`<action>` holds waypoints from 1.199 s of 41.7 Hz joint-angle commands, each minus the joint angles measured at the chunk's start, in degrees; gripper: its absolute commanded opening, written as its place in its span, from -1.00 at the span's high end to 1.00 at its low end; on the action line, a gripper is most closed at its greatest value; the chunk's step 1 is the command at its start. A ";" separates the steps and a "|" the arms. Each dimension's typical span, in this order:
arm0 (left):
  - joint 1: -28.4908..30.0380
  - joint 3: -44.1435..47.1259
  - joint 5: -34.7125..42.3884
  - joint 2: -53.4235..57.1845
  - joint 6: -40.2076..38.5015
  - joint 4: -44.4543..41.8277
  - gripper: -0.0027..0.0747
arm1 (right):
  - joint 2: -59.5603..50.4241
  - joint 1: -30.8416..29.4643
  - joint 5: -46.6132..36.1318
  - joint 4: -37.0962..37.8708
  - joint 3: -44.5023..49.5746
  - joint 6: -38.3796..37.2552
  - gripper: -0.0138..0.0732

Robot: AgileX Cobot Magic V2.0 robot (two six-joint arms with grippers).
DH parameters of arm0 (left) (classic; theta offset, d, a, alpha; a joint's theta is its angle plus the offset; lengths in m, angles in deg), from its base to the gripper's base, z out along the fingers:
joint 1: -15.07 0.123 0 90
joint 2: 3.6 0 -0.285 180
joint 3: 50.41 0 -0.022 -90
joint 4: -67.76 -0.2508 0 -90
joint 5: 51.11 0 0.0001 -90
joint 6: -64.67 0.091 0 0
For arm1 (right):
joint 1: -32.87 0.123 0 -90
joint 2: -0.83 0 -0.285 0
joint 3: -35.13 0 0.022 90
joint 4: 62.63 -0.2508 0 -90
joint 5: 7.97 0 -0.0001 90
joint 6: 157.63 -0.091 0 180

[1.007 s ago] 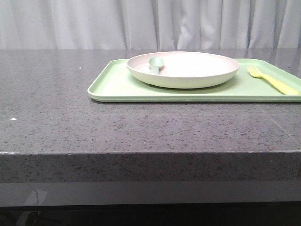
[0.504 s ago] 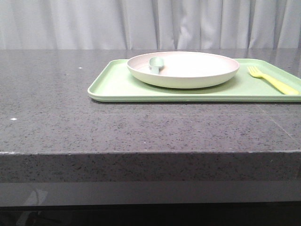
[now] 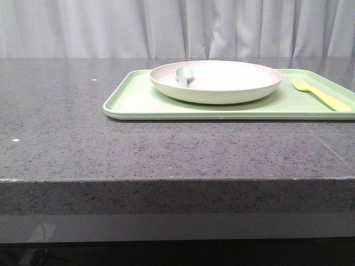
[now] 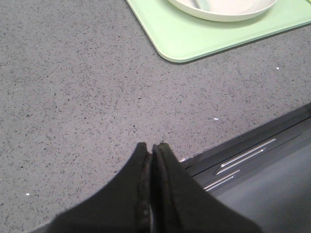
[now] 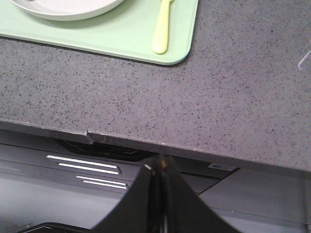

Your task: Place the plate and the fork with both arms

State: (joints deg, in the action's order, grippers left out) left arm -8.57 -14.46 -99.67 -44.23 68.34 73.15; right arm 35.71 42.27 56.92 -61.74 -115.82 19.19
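Observation:
The off-white plate [image 3: 216,81] sits on the light-green tray [image 3: 133,100] at the back of the table, with a grey-green spoon [image 3: 182,75] resting in its left side. The yellow fork [image 3: 321,94] lies on the tray to the plate's right. The plate [image 4: 223,8] and the tray [image 4: 194,39] also show in the left wrist view; the plate [image 5: 68,7] and the fork [image 5: 163,26] show in the right wrist view. My left gripper [image 4: 151,145] is shut and empty over the table near its front edge. My right gripper [image 5: 159,159] is shut and empty, in front of the table's edge.
The dark speckled table [image 3: 111,144] has its front edge [image 5: 194,148] close to both grippers. A grey curtain [image 3: 177,27] hangs behind the table. Neither arm shows in the front view.

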 commanded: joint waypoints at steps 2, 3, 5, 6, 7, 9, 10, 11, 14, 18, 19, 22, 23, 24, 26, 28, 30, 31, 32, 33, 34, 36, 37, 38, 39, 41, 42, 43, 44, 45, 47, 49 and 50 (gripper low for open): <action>2.50 1.60 9.21 4.22 -0.52 -0.88 0.98 | 0.29 0.18 -3.93 0.64 -1.19 0.00 0.95; 3.14 2.48 11.10 5.21 -0.52 -1.01 0.98 | 0.29 0.18 -3.93 0.64 -1.19 0.00 0.95; 4.76 5.00 16.31 7.68 -0.52 -1.75 0.98 | 0.29 0.18 -3.93 0.64 -1.19 0.00 0.95; 5.51 6.22 19.64 9.16 -0.52 -2.24 0.98 | 0.29 0.18 -3.93 0.64 -1.19 0.00 0.95; 6.27 7.54 22.28 9.91 -0.52 -2.51 0.98 | 0.29 0.18 -3.93 0.64 -1.19 0.00 0.95; 8.15 10.89 28.45 12.85 -0.52 -2.62 0.98 | 0.29 0.18 -3.93 0.64 -1.19 0.00 0.95; 8.97 12.36 30.99 13.59 -0.52 -2.62 0.98 | 0.29 0.18 -3.93 0.64 -1.19 0.00 0.95; 10.11 14.35 33.38 15.01 -0.52 -2.62 0.98 | 0.29 0.18 -3.93 0.64 -1.19 0.00 0.95; 12.82 19.86 41.07 18.62 -0.52 -2.62 0.98 | 0.29 0.18 -3.93 0.64 -1.19 0.00 0.95; 16.12 26.03 47.89 22.70 -0.52 -2.62 0.98 | 0.29 0.18 -3.93 0.64 -1.19 0.00 0.95; 16.97 27.72 48.56 23.88 -0.52 -2.62 0.98 | 0.29 0.18 -3.93 0.64 -1.19 0.00 0.95; 18.76 31.51 50.16 26.53 -0.52 -2.62 0.98 | 0.29 0.18 -3.93 0.64 -1.19 0.00 0.95; 19.13 32.48 50.59 27.23 -0.52 -2.62 0.98 | 0.29 0.18 -3.93 0.64 -1.19 0.00 0.95; 19.40 33.72 50.95 28.09 -0.52 -2.50 0.98 | 0.29 0.18 -3.93 0.64 -1.19 0.00 0.95; 19.64 35.34 51.35 29.27 -0.52 -2.40 0.98 | 0.29 0.18 -3.93 0.64 -1.19 0.00 0.95; 19.88 36.88 51.47 30.41 -0.52 -2.40 0.98 | 0.29 0.18 -3.93 0.64 -1.19 0.00 0.95; 19.85 38.34 51.59 31.39 -0.52 -2.40 0.98 | 0.29 0.18 -3.93 0.64 -1.19 0.00 0.95; 19.90 38.85 51.74 31.70 -0.52 -2.40 0.98 | 0.29 0.18 -3.93 0.64 -1.19 0.00 0.95; 19.90 39.52 51.94 32.11 -0.52 -2.40 0.98 | 0.29 0.18 -3.93 0.64 -1.19 0.00 0.95; 19.99 40.00 52.32 32.43 -0.52 -2.40 0.98 | 0.29 0.18 -3.93 0.64 -1.19 0.00 0.95; 20.16 40.47 52.60 32.72 -0.52 -2.40 0.98 | 0.29 0.18 -3.93 0.64 -1.19 0.00 0.95; 20.69 41.55 53.34 33.30 -0.52 -2.40 0.98 | 0.29 0.18 -3.93 0.64 -1.19 0.00 0.95; 21.20 42.01 53.63 33.79 -0.52 -2.40 0.98 | 0.29 0.18 -3.93 0.64 -1.19 0.00 0.95; 21.54 42.01 52.44 34.13 -0.52 -2.40 0.98 | 0.29 0.18 -3.93 0.64 -1.19 0.00 0.95; 21.73 41.89 51.99 34.50 -0.52 -2.40 0.98 | 0.29 0.18 -3.93 0.64 -1.19 0.00 0.95; 22.22 41.89 52.39 34.51 -0.52 -2.40 0.98 | 0.29 0.18 -3.93 0.64 -1.19 0.00 0.95; 22.22 41.89 52.39 34.51 -0.52 -2.40 0.98 | 0.29 0.18 -3.93 0.64 -1.19 0.00 0.95; 22.22 41.89 52.39 34.51 -0.52 -2.40 0.98 | 0.29 0.18 -3.93 0.64 -1.19 0.00 0.95; 22.22 41.89 52.39 34.51 -0.52 -2.40 0.98 | 0.29 0.18 -3.93 0.64 -1.19 0.00 0.95; 22.22 41.89 52.39 34.51 -0.52 -2.40 0.98 | 0.29 0.18 -3.93 0.64 -1.19 0.00 0.95; 22.22 41.89 52.39 34.51 -0.52 -2.40 0.98 | 0.29 0.18 -3.93 0.64 -1.19 0.00 0.95; 22.22 41.89 52.39 34.51 -0.52 -2.40 0.98 | 0.29 0.18 -3.93 0.64 -1.19 0.00 0.95; 22.22 41.89 52.39 34.51 -0.52 -2.40 0.98 | 0.29 0.18 -3.93 0.64 -1.19 0.00 0.95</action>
State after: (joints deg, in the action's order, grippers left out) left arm 13.54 27.00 -52.07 -11.16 68.34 70.60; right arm 35.71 42.27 56.92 -61.74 -115.82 19.19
